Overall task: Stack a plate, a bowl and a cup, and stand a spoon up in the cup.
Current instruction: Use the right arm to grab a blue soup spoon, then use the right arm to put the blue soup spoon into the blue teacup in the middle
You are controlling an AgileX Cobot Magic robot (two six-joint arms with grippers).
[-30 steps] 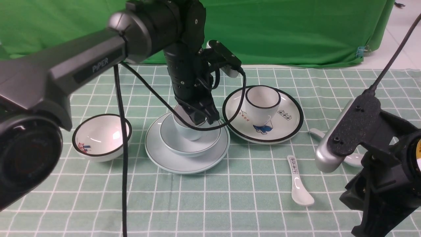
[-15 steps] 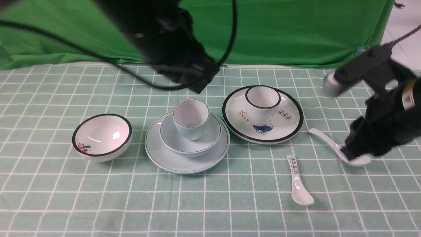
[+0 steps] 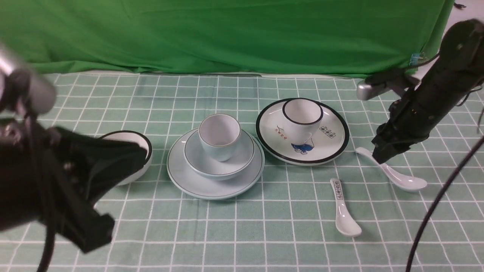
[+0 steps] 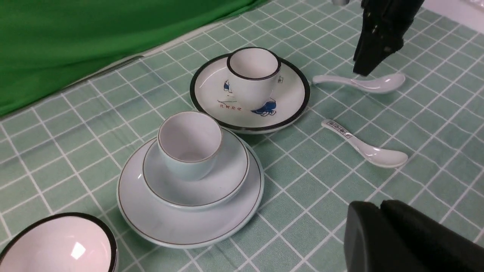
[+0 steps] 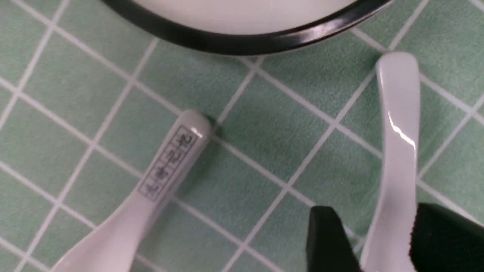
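On the green checked worktop (image 3: 264,226), the pale blue-green round plate (image 3: 215,190) carries the pale blue-green shallow bowl (image 3: 217,170), and the small handleless pale blue-green cup (image 3: 219,139) stands in that bowl. The plain glossy white ceramic spoon (image 3: 401,180) lies flat on the right side, its handle between the parted jaws of the right end effector (image 3: 379,158). The left end effector (image 4: 380,211) is pinched closed.

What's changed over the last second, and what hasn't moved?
The left gripper left the small pale blue-green cup and withdrew toward the robot's left. The right gripper swung forward, open, straddling the handle of the plain white ceramic spoon. Nothing else moved.
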